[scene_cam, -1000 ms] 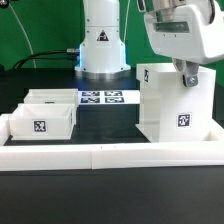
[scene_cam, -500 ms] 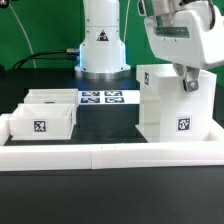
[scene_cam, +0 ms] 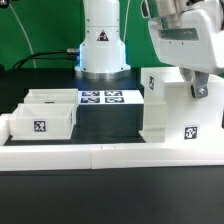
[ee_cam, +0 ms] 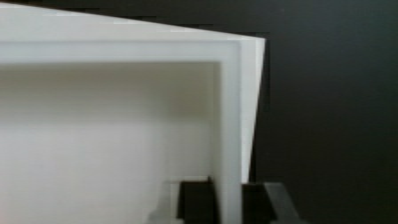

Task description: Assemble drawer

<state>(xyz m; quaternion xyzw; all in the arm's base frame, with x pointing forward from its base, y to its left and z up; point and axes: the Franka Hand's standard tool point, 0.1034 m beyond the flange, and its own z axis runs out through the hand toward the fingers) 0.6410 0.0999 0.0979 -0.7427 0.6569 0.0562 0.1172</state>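
Note:
The tall white box case (scene_cam: 170, 110) stands at the exterior view's right, by the border rail, with a tag low on its front. My gripper (scene_cam: 197, 88) reaches down over its top front edge and is shut on the case's thin side wall. In the wrist view the wall (ee_cam: 228, 120) runs between my two dark fingers (ee_cam: 192, 200), and my gripper (ee_cam: 228, 203) pinches it. Two shallow white trays sit at the exterior view's left, the nearer one (scene_cam: 42, 118) in front of the farther one (scene_cam: 55, 97).
The long low white border rail (scene_cam: 100, 152) runs across the front and up the left side. The marker board (scene_cam: 103, 98) lies flat behind the middle, in front of the robot base (scene_cam: 102, 45). The table is black.
The box case has shifted toward the exterior view's right and turned slightly, with my gripper moving along on its wall. The trays have not moved.

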